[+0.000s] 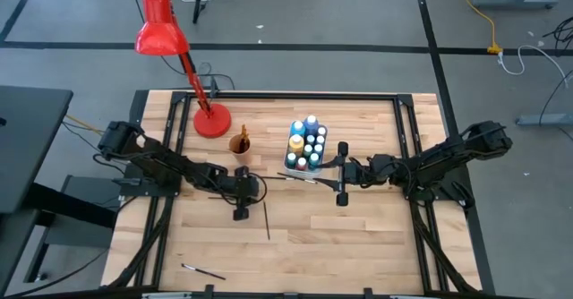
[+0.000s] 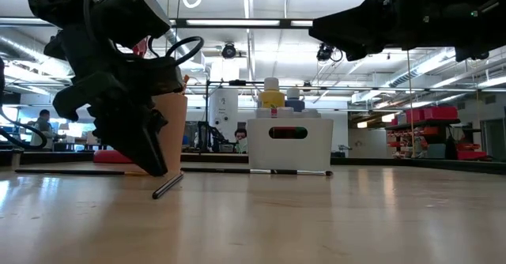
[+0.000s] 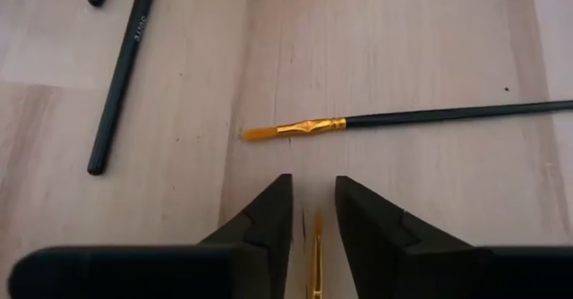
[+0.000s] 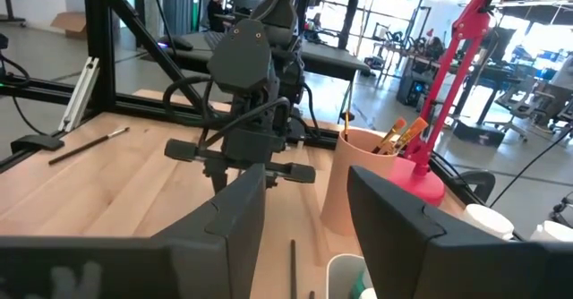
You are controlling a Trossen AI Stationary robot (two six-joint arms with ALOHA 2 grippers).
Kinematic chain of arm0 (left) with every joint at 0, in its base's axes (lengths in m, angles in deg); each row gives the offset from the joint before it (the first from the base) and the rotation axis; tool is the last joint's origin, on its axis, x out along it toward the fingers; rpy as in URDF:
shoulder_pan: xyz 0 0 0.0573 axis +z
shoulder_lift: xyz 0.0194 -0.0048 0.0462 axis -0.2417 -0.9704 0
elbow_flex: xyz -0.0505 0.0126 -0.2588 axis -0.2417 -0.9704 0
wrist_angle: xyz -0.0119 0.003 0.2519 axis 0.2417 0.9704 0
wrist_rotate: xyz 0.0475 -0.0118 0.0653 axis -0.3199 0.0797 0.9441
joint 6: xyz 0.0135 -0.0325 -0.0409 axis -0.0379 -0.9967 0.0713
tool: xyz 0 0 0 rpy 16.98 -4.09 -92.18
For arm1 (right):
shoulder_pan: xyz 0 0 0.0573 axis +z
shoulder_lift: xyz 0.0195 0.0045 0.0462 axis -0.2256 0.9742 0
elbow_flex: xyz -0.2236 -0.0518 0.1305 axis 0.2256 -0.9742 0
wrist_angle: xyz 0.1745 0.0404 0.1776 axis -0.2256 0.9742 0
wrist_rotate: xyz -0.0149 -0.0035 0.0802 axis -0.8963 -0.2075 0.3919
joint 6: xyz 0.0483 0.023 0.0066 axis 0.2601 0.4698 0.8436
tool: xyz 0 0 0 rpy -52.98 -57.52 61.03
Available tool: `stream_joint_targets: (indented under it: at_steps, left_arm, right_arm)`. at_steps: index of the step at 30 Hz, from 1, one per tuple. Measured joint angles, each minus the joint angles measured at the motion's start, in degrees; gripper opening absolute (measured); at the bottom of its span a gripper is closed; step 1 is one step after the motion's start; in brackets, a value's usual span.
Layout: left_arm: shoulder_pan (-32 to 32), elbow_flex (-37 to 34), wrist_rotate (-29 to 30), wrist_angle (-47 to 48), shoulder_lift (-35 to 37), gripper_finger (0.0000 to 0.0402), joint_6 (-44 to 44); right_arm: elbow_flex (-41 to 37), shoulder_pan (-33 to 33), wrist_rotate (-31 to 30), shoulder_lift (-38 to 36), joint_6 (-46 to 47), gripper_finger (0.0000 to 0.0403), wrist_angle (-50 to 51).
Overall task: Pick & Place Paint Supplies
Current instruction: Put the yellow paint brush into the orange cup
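Observation:
My left gripper [image 1: 254,192] [image 3: 313,192] points steeply down at the table's middle, its fingertips low over the wood [image 2: 154,167]. It is open, and a brush's gold ferrule [image 3: 315,250] shows in the gap, apart from both fingers. Just ahead lies a black-handled brush with orange bristles [image 3: 295,129] [image 1: 267,220] [image 2: 168,186]. Two more dark brushes [image 3: 121,75] [image 1: 300,178] lie beyond it. White-capped paint bottles [image 1: 309,138] [image 2: 271,94] stand in a white caddy [image 2: 288,144]. My right gripper [image 1: 329,174] [image 4: 304,192] hangs open and level beside the caddy, holding nothing.
A tan cup [image 1: 240,144] [image 4: 363,192] holding brushes stands left of the caddy. The red desk lamp's base [image 1: 212,120] sits at the far left. One more brush [image 1: 201,270] lies near the front left edge. Bare wood lies at the front right.

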Motion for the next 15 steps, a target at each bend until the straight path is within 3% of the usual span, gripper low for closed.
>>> stream_joint_targets:
  at_steps: [7, 15]
  left_arm:
    - [-0.3, -0.3, -0.8, 5.5, 4.2, 0.0116, 0.4]
    - [-0.6, -0.3, 0.3, 4.1, 4.1, 0.0106, 0.3]
  right_arm:
    - [0.0, 0.0, 0.0, 0.0, 0.0, 0.0165, 0.0]
    - [0.0, 0.0, 0.1, 0.0, 0.0, 0.0165, -0.1]
